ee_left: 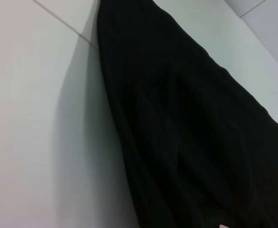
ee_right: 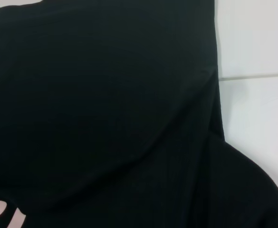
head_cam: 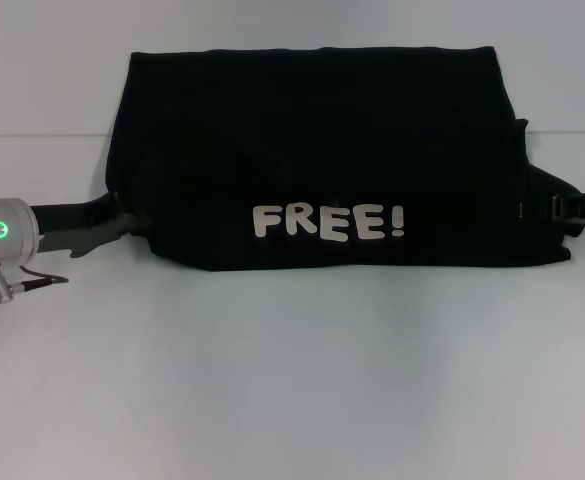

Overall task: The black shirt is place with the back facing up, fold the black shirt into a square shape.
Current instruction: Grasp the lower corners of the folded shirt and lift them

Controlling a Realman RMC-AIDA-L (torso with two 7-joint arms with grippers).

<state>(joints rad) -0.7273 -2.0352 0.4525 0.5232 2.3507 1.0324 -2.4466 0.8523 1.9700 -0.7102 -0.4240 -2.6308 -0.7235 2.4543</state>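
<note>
Two claws, left (head_cam: 122, 222) shut and right (head_cam: 562, 208) with grip state indiscernible, flank the large black soft-fabric shirt (head_cam: 322, 150); uneven pulling risks skewing the fold.

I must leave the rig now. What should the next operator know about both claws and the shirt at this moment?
Left claw: at the left edge of the black shirt, low on the table.
Right claw: at the shirt's right edge.
Shirt: lies flat as a wide band, "FREE!" lettering facing up near the front edge.
Done: apparently one lengthwise fold.
Left: fold the sides in to make a square.
</note>
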